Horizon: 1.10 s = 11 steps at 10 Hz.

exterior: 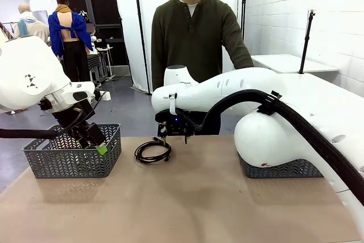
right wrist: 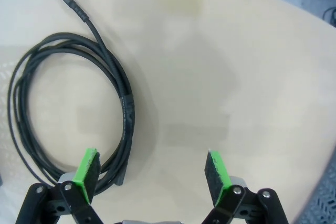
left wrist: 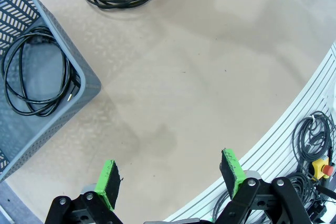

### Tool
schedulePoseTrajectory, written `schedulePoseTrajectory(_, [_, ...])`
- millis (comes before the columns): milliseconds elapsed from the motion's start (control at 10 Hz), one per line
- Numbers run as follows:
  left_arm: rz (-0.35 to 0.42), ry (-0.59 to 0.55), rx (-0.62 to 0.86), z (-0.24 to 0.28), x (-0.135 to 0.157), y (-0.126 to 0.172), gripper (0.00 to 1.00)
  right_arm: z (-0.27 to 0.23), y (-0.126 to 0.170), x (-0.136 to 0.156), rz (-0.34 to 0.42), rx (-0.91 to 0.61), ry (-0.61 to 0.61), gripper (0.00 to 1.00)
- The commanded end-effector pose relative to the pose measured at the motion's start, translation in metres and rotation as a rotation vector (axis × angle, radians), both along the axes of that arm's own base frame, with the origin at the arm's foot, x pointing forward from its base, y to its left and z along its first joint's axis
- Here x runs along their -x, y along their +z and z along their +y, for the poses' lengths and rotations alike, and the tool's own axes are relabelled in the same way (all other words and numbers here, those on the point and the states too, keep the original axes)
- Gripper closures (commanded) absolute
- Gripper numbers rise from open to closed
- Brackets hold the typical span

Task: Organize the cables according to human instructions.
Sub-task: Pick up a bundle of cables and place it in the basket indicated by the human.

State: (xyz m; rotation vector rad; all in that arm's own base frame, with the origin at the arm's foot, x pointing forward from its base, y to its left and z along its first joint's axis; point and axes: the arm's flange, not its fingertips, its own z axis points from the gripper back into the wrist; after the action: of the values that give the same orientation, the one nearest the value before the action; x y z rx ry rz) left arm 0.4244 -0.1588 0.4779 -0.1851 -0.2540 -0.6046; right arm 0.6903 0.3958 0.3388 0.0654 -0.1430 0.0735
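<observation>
A thin black cable, coiled in a loose ring, lies on the matte tan table at centre frame. The right gripper hovers over it, jaws wide and empty. The left gripper, likewise spread, hangs by a grey lattice basket holding another coil.

A robotics laboratory. Two white robot arms work over a bare brown counter bearing grey lattice baskets. Behind the counter stand white partition screens, a white-painted block wall and a camera pole; an emergency-stop button hangs beside the counter's edge.
</observation>
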Motion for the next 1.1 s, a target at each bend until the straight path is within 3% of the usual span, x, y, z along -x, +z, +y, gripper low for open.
schedulePoseTrajectory(0, [-0.005,0.011,0.001,0.000,0.000,0.001,0.00,0.010,-0.002,-0.013,-0.027,0.025,-0.043,0.00])
schedulePoseTrajectory(1000, [-0.005,0.011,0.001,0.000,0.000,0.001,0.00,0.015,-0.025,-0.024,0.024,0.026,-0.044,0.00])
